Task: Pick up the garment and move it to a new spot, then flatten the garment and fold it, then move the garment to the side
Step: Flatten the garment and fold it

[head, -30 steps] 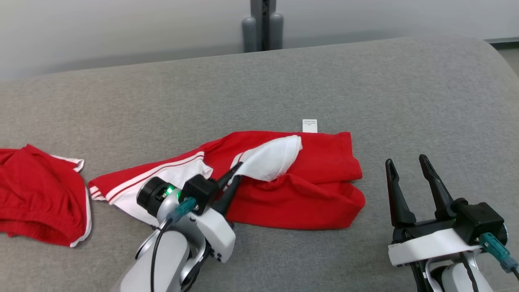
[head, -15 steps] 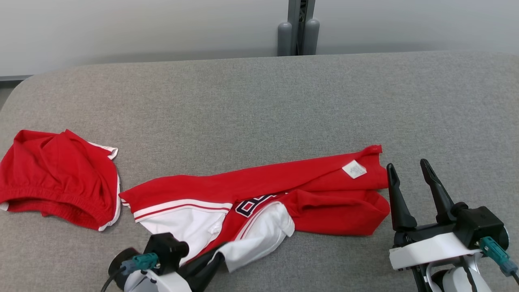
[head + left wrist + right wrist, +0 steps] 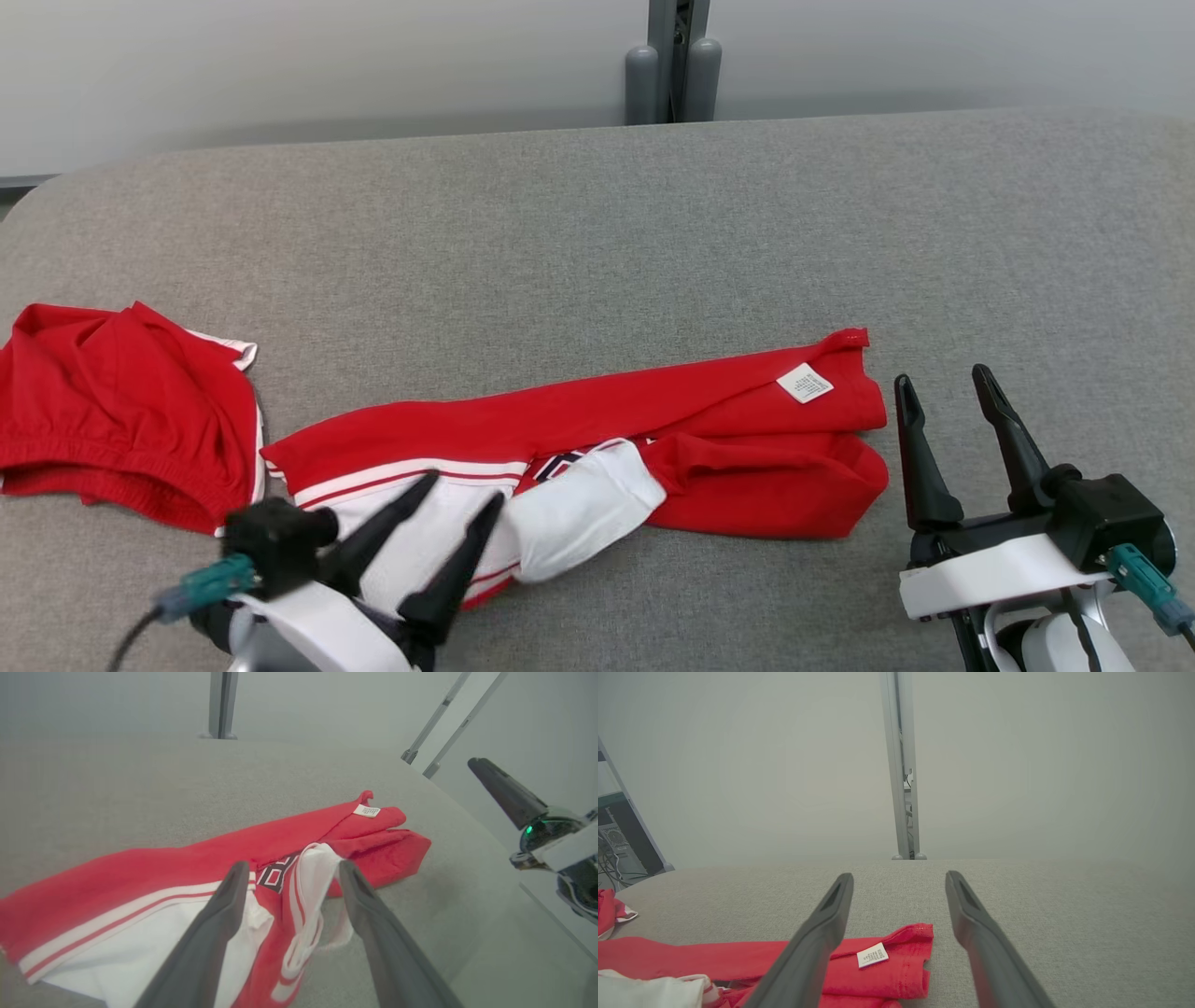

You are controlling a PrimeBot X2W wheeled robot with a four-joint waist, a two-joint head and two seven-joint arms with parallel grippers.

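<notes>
The garment is a red jersey with white sleeves and striped trim. It lies crumpled in a long strip on the grey cloth-covered table, with its white label facing up. My left gripper stands open at the jersey's left end, well above the white part. In the left wrist view the left gripper has the white sleeve lying loose between its spread fingers. My right gripper is open just right of the jersey's right end, holding nothing. The right wrist view shows the right gripper above bare grey cloth.
A second red garment with white trim is bunched at the table's left edge. A grey post stands behind the table's far edge. The table's corners are rounded. Bare grey cloth spreads behind and to the right of the jersey.
My left gripper has opened and let go of the white sleeve, which now rests on the jersey. Before that it pulled the jersey toward the front. The right gripper has not moved.
</notes>
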